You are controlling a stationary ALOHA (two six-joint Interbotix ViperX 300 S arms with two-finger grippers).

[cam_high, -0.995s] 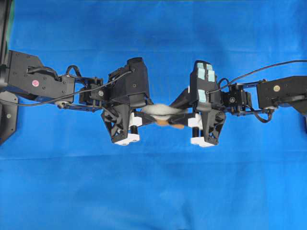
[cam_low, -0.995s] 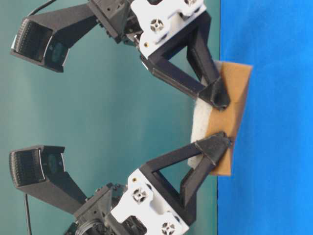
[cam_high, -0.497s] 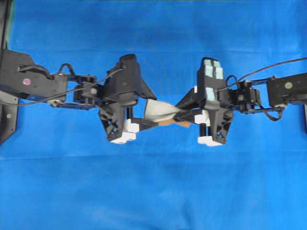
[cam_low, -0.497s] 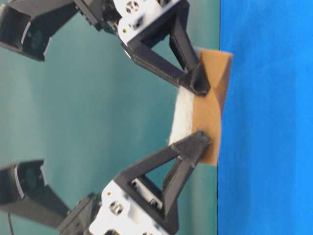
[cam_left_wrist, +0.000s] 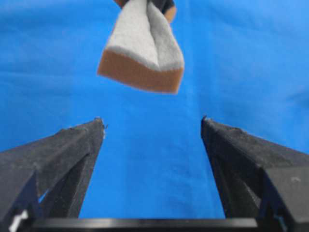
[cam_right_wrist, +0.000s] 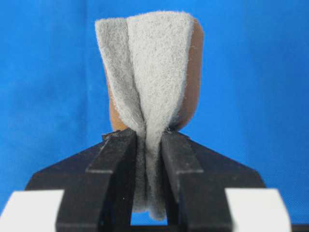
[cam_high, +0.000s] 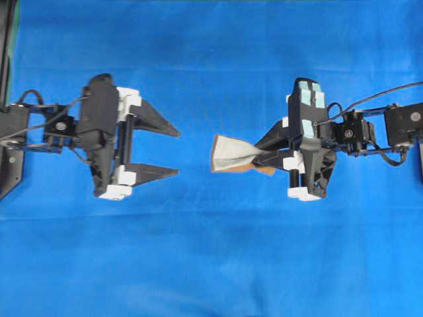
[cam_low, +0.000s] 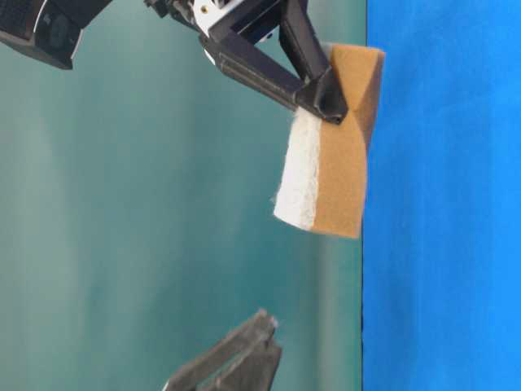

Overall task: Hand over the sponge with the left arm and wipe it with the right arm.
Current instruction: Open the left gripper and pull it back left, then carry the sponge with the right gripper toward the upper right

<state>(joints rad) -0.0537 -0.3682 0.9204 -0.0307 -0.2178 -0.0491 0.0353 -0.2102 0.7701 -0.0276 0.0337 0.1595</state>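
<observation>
overhead: left end effector [cam_high: 170,152] fingers spread, holding nothing, well apart from sponge [cam_high: 232,154] | right end effector [cam_high: 263,154] clamped on sponge (pinched at one end) above blue tabletop [cam_high: 211,264] | right wrist: sponge folded between its fingers [cam_right_wrist: 117,159]

no text, label, brand, number or sign can be read in any view.

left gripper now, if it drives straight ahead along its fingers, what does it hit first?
Most likely the sponge. The left gripper stands open, pointing across a bare gap at the sponge's free end, which the right gripper holds pinched. In the left wrist view the sponge sits slightly off-centre between the fingers, so the exact contact point is uncertain.
</observation>
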